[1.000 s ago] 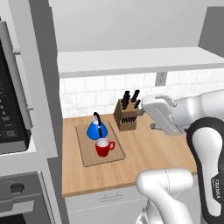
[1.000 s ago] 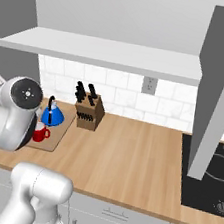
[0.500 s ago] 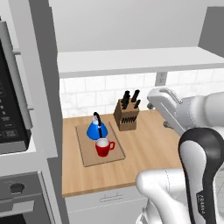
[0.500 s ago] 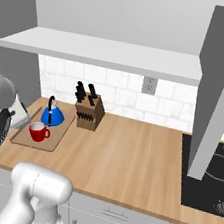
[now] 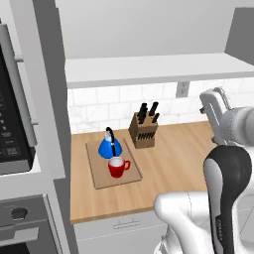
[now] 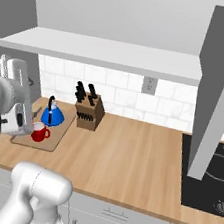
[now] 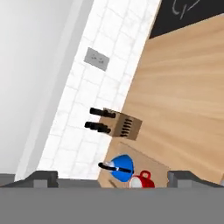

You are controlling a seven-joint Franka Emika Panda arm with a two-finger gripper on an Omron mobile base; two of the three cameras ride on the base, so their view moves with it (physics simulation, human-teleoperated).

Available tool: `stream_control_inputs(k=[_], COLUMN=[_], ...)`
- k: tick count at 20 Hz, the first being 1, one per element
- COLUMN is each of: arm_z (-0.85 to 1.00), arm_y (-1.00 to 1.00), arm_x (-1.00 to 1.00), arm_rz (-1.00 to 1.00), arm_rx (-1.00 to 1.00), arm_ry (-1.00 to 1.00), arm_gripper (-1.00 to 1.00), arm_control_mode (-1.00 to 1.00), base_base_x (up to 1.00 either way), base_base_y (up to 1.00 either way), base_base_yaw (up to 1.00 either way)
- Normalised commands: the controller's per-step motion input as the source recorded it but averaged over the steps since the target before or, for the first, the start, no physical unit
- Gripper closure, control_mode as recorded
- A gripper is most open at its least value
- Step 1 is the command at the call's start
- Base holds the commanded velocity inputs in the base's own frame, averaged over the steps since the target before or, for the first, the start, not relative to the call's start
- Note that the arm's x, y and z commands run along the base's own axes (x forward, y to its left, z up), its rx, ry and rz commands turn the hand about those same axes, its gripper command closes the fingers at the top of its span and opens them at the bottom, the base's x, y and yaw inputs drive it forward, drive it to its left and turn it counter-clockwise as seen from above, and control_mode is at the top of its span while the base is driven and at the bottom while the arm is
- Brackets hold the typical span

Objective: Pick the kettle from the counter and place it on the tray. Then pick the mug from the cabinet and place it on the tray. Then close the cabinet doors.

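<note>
The blue kettle (image 5: 110, 147) and the red mug (image 5: 118, 167) both stand on the wooden tray (image 5: 100, 179), at the left end of the counter (image 5: 173, 163). The right base view shows the kettle (image 6: 52, 116), the mug (image 6: 40, 133) and the tray (image 6: 50, 143) too. My gripper (image 7: 113, 178) is open with nothing between its fingertips (image 7: 43, 177). It hangs high, well back from the tray, looking down on the kettle (image 7: 120, 165) and mug (image 7: 142, 180). The cabinet (image 5: 144, 30) stands open above its white shelf (image 5: 149, 69), with door panels (image 5: 241, 34) swung out.
A wooden knife block (image 5: 144, 131) stands just right of the tray against the tiled wall. A black cooktop (image 6: 208, 180) lies at the counter's right end. An open door panel (image 6: 216, 88) hangs in front of it. The oven and microwave column (image 5: 15, 129) rises at far left.
My hand has swung up and back from the counter, moving right in the left base view. The kettle, mug and tray have not moved. The jaws stayed open.
</note>
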Motion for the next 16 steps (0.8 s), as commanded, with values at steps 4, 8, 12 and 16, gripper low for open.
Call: stream_control_inputs(k=[4, 8, 12, 16], arm_z=[0.12, 0.1, 0.04, 0.12], arm_y=[-0.96, -0.95, -0.84, -0.61], arm_x=[-0.09, -0.14, -0.18, -0.33], arm_rz=[-0.2, -0.21, -0.34, -0.45], arm_rx=[0.24, 0.24, 0.2, 0.1], arm_ry=[-0.03, -0.01, 0.0, 0.0], arm_gripper=[-1.0, -1.0, -1.0, -1.0], arm_control_mode=[-1.0, -1.0, -1.0, -1.0], base_base_x=[0.0, 0.0, 0.0, 0.0], base_base_y=[0.0, 0.0, 0.0, 0.0], base_base_yaw=[0.0, 0.0, 0.0, 0.0])
